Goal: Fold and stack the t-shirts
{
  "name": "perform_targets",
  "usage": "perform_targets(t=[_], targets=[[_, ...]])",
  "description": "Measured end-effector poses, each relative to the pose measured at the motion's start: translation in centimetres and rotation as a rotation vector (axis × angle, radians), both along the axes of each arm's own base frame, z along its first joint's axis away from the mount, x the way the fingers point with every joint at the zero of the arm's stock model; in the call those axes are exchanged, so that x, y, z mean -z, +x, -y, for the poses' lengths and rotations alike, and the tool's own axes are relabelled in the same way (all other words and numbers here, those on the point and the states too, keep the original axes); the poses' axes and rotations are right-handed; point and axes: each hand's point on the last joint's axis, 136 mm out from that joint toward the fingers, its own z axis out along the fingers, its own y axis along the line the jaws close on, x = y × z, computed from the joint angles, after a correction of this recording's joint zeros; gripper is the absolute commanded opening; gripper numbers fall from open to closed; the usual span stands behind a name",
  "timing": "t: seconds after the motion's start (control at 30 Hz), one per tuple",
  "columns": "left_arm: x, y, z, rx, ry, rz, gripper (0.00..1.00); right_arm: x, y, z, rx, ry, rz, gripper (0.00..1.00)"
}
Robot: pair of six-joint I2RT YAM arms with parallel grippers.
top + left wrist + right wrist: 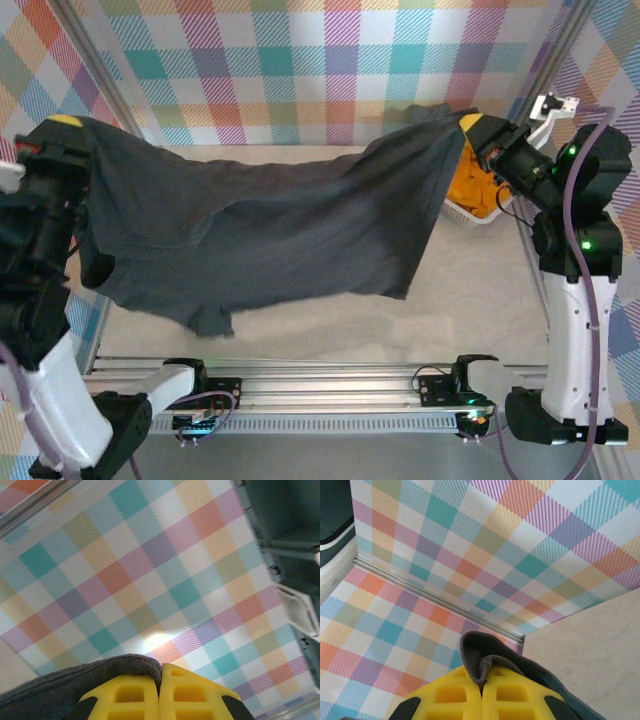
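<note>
So the left hand [160, 685] is pinching one edge of the charcoal t-shirt [270, 230] and the right hand [482, 692] has the other, leaving it hanging stretched above the worktop [470, 290]. The mustard-orange t-shirt [468, 185] sits in the white basket [470, 217], back right.

Backdrop [300, 60]: pastel checked wall across the top of the frame.
Table [480, 300]: pale beige surface, centre and lower right.
Basket [470, 217]: white, slatted, right of centre, near the wall.
Rail [330, 385]: aluminium, along the bottom.

Pastel plaid walls [300, 60], beige tabletop [470, 300]
</note>
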Motion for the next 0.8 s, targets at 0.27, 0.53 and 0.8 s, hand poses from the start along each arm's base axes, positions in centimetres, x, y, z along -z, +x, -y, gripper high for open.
perform_targets(t=[0.27, 0.53, 0.8], targets=[[13.3, 15.7, -1.6, 0.04, -0.045, -0.427, 0.0, 6.7, 11.2, -3.0, -0.129, 0.046, -0.202, 0.0], [14.6, 22.3, -5.8, 0.067, -0.181, -0.421, 0.0, 7.1, 20.0, -5.1, -0.189, 0.064, -0.247, 0.0], [0.5, 15.2, -5.0, 0.096, -0.137, -0.061, 0.0, -3.3, 17.4, -3.6, -0.169, 0.063, -0.004, 0.0]])
